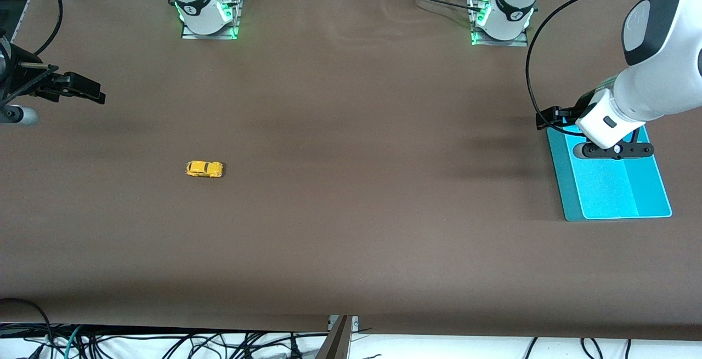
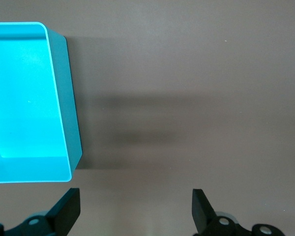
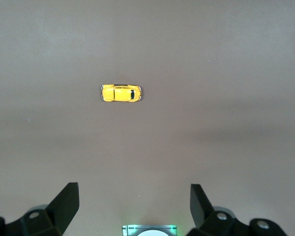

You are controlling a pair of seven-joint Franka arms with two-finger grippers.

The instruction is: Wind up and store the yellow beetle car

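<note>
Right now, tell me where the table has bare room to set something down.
Widest bare stretch: between the yellow beetle car and the teal tray. Also bare: the strip between the car and the front camera. Crowded: the tray's end, under the open left hand. The open right hand waits at its own end.

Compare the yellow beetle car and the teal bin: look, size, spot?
The yellow beetle car is tiny, rounded and closed; the teal bin is far larger, rectangular, open and empty. The car sits toward the right arm's end, the bin at the left arm's end. Both rest on the brown table, ungripped.
</note>
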